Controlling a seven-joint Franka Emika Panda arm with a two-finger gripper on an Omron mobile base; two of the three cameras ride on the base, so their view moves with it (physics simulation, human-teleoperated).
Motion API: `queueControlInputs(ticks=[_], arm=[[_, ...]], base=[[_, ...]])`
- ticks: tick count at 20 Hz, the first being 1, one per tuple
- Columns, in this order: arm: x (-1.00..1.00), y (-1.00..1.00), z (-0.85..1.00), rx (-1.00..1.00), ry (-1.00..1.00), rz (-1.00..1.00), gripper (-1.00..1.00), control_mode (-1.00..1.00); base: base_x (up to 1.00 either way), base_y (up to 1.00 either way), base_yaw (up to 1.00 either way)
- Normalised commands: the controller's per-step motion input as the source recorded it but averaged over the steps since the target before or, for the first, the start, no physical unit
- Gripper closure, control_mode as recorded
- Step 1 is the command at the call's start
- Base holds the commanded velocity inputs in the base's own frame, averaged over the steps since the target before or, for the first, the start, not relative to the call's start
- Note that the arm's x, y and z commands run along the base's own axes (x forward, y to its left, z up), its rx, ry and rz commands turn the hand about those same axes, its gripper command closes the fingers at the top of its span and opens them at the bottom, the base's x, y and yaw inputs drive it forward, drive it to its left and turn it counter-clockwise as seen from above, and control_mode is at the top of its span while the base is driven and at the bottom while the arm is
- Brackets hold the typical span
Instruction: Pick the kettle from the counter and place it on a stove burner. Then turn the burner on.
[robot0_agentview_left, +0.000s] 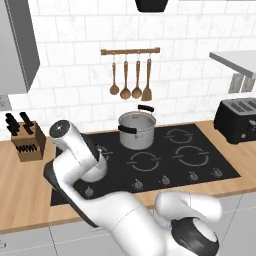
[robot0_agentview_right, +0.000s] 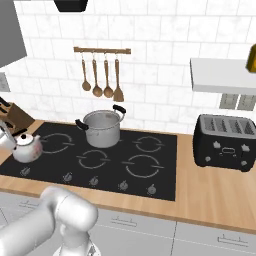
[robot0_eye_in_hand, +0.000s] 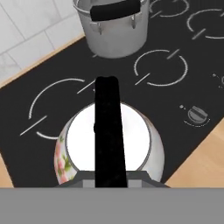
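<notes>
The small white kettle (robot0_eye_in_hand: 144, 148) with a flower print sits under the hand camera, its black arched handle (robot0_eye_in_hand: 107, 127) running up the middle of that view. My gripper (robot0_agentview_right: 14, 140) is shut on that handle. The kettle (robot0_agentview_right: 27, 148) is at the far left of the black cooktop (robot0_agentview_right: 165, 175), overlapping the front of a left ring marking (robot0_eye_in_hand: 52, 105). I cannot tell whether it touches the glass. My arm hides most of the kettle (robot0_agentview_left: 96, 172) in the left base view. The widest stove burner ring (robot0_agentview_right: 142, 166) lies front right. The wooden counter (robot0_agentview_right: 215, 192) surrounds the cooktop.
A big steel pot (robot0_agentview_right: 102, 129) with black side handles stands at the cooktop's back. Several knobs (robot0_agentview_right: 94, 181) line the front edge. A black toaster (robot0_agentview_right: 225, 142) sits to the right and a knife block (robot0_agentview_left: 27, 142) to the left. Wooden utensils (robot0_agentview_left: 131, 80) hang on the wall.
</notes>
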Motion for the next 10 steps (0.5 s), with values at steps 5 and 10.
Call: queueControlInputs(ticks=[5,10], arm=[[0.09,-0.65,0.00,0.01,0.00,0.10,1.00,-1.00],[0.25,-0.52,0.02,0.04,0.00,0.18,1.00,-1.00]], base=[[0.00,0.00,0.00],[0.00,0.00,0.00]])
